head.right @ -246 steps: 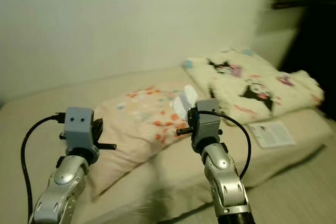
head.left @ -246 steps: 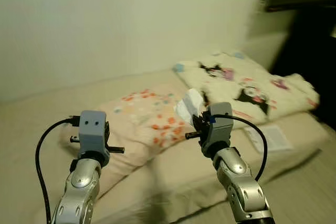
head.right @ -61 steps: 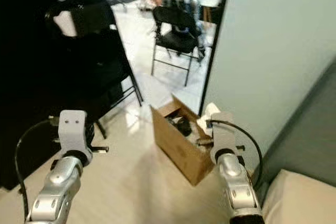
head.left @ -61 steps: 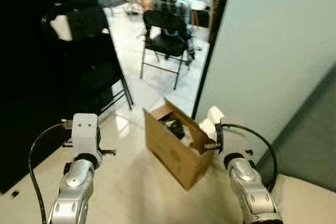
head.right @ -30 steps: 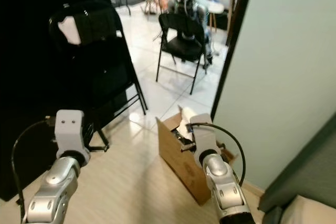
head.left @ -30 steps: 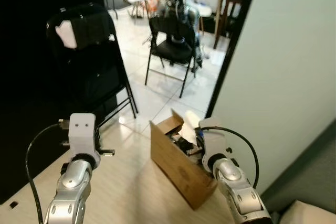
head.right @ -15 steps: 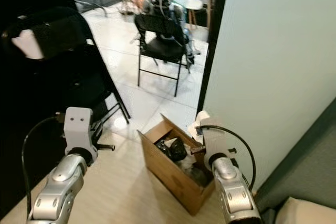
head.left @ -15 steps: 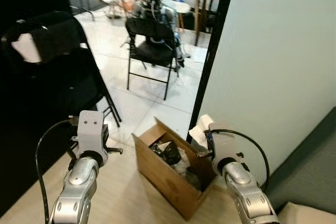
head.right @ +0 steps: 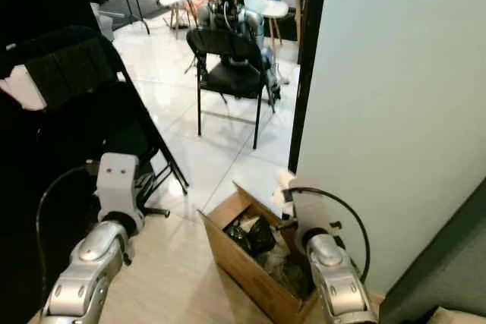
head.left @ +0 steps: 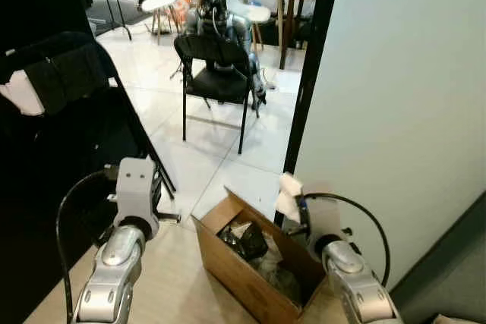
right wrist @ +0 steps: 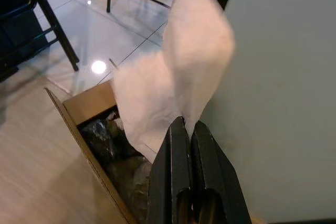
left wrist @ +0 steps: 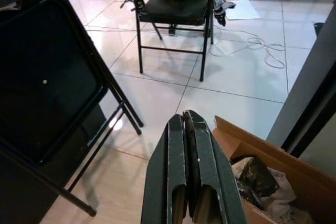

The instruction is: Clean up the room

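Note:
An open brown cardboard box [head.left: 241,272] stands on the floor beside the door frame, with dark bags and crumpled rubbish inside. My right gripper [right wrist: 186,123] is shut on a white crumpled tissue [right wrist: 176,90]. It holds the tissue [head.left: 288,195] just above the box's corner nearest the wall. My left gripper [left wrist: 184,118] is shut with nothing in it, raised left of the box [left wrist: 273,153] and pointing toward the tiled floor.
A black folding chair [head.left: 72,104] stands close on the left. Through the doorway, another black chair [head.left: 216,73] holds a seated humanoid robot [head.left: 215,1]. The dark door frame [head.left: 307,73] and a pale wall [head.left: 402,111] close off the right. A cable [left wrist: 252,51] lies on the tiles.
The camera has moved nearer the doorway, so the box sits lower in the picture. My right gripper still holds the tissue, now over the box's wall-side corner. The left gripper stays shut.

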Robot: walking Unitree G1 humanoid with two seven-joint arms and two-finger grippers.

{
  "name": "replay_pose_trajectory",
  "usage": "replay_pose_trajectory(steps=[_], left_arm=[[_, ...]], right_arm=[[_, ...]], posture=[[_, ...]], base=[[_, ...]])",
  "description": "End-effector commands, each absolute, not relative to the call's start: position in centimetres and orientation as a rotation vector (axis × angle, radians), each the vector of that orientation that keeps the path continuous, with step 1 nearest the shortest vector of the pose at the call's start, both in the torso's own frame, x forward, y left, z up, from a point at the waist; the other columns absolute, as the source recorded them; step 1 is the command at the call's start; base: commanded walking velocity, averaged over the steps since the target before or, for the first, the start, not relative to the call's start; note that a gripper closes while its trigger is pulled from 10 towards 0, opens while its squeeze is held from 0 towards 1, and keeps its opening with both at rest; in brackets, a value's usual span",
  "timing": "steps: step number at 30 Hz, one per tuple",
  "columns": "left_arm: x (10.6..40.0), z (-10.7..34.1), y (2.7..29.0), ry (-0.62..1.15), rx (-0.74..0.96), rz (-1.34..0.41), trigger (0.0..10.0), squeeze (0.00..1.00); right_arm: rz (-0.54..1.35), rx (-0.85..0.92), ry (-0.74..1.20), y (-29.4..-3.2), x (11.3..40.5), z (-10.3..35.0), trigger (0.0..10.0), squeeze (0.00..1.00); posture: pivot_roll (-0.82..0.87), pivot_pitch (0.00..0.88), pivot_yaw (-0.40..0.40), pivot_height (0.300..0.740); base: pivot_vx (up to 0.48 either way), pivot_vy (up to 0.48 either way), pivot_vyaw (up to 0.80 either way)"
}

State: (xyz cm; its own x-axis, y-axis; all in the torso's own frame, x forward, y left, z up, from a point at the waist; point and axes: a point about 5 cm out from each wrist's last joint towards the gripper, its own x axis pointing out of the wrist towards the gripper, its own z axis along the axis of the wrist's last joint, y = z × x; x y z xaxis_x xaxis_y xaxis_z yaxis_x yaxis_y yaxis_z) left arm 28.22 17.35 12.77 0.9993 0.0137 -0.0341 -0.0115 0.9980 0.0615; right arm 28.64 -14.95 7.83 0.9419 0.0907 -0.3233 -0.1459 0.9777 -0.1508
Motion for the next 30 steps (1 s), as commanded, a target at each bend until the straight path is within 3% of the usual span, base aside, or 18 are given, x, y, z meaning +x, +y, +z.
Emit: replay_pose_trajectory(steps=[1,13,20,25,30], left_arm=[[28.1,12.2,17.6,0.068,0.072,0.012,10.0,0.0],[28.1,11.7,17.2,0.099,0.065,-0.022,10.0,0.0],[28.2,11.3,17.1,0.131,0.058,-0.024,10.0,0.0],[28.3,11.3,18.3,0.127,0.083,0.036,10.0,0.0],[28.1,11.5,19.0,0.113,0.127,0.045,10.0,0.0]], right_arm=[[0.134,-0.162,0.337,-14.5,28.4,7.6,10.0,0.0],[0.208,-0.229,0.364,-13.8,28.8,7.8,10.0,0.0],[0.347,-0.317,0.371,-12.1,30.3,8.4,10.0,0.0],[0.541,-0.503,0.379,-10.3,33.2,9.1,10.0,0.0],[0.581,-0.561,0.386,-10.1,34.2,9.3,10.0,0.0]], posture=[[-0.06,0.052,0.005,0.74],[-0.07,0.067,0.013,0.74],[-0.07,0.078,0.005,0.74],[-0.06,0.121,-0.066,0.74],[-0.05,0.143,-0.093,0.74]], base=[[0.0,0.0,0.0],[0.0,0.0,0.0],[0.0,-0.382,0.0],[0.0,0.0,0.0],[0.0,0.0,0.0]])
